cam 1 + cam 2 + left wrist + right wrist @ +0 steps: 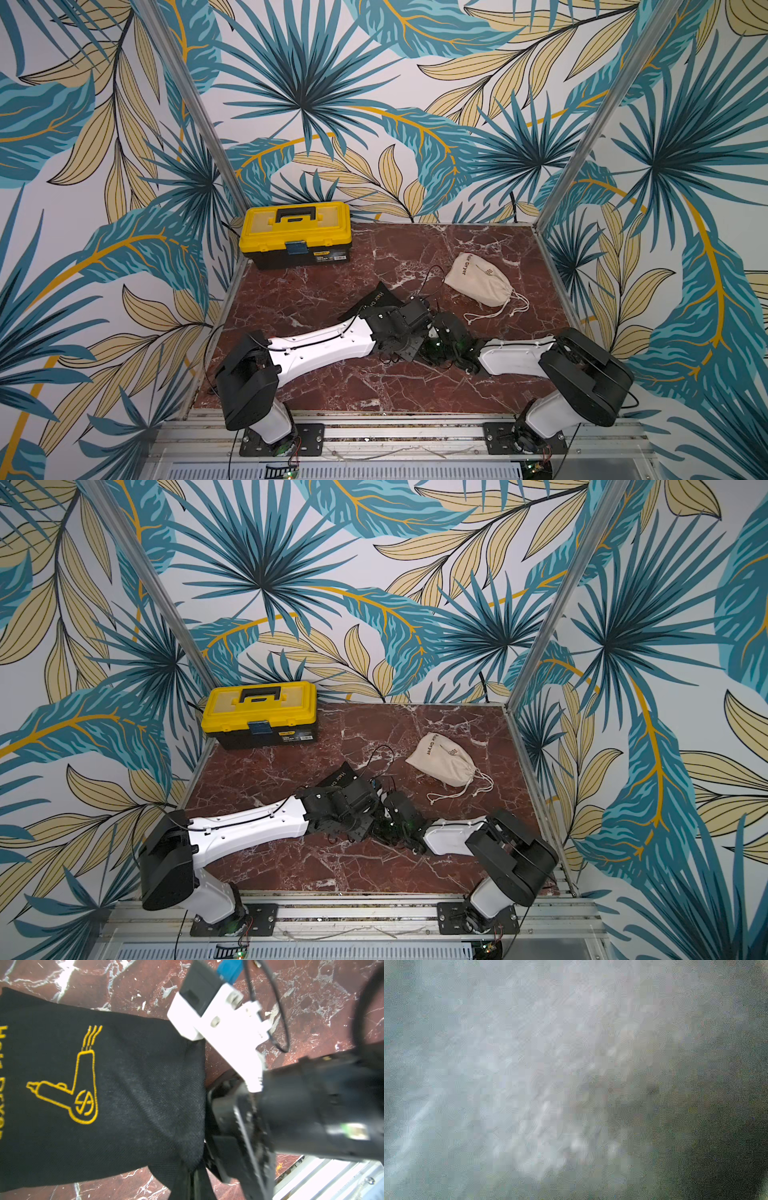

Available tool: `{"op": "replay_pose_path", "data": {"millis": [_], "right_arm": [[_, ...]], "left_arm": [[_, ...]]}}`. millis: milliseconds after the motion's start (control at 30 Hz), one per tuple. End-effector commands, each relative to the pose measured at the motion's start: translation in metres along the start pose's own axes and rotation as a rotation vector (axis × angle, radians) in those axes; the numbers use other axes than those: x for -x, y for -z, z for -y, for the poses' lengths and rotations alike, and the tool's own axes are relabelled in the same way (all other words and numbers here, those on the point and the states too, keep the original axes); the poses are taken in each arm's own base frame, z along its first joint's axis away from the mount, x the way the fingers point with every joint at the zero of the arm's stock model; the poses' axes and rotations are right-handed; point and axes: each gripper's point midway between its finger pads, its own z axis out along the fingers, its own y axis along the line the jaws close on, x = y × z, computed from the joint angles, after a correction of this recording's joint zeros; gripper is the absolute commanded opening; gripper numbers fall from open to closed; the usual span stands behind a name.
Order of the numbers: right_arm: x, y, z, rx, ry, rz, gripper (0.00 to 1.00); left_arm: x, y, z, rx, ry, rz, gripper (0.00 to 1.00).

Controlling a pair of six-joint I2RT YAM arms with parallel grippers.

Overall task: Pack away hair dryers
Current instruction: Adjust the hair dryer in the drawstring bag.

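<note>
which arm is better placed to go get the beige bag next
Right. The beige bag lies on the right arm's side, nearer its base. The left gripper seems shut on the black bag's gathered mouth, so it looks busy.

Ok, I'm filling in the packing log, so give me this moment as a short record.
yellow toolbox: lid shut, back left
beige bag: bulging, mouth drawn closed, right of centre
black bag: lying centre, logo side up
left tool: shut, apparently pinching the black bag's mouth
right tool: beside that mouth; open or shut unclear
hair dryers: none in view
</note>
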Motion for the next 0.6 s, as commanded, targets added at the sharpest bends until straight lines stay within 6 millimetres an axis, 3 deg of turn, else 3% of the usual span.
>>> {"op": "replay_pose_path", "data": {"millis": [0, 300, 433, 567], "right_arm": [[0.005, -0.004, -0.006, 0.027, -0.022, 0.014, 0.36], [0.005, -0.001, -0.019, 0.098, -0.065, 0.019, 0.23], [0.004, -0.002, -0.021, 0.107, -0.071, 0.004, 0.24], [-0.004, 0.002, -0.004, 0.010, -0.030, -0.023, 0.35]], "left_arm": [[0.001, 0.008, 0.001, -0.024, 0.015, 0.033, 0.00], [0.003, 0.004, 0.003, -0.030, 0.022, 0.039, 0.00], [0.003, 0.004, 0.002, -0.025, 0.022, 0.041, 0.00], [0.002, 0.005, 0.000, -0.017, 0.020, 0.042, 0.00]]}}
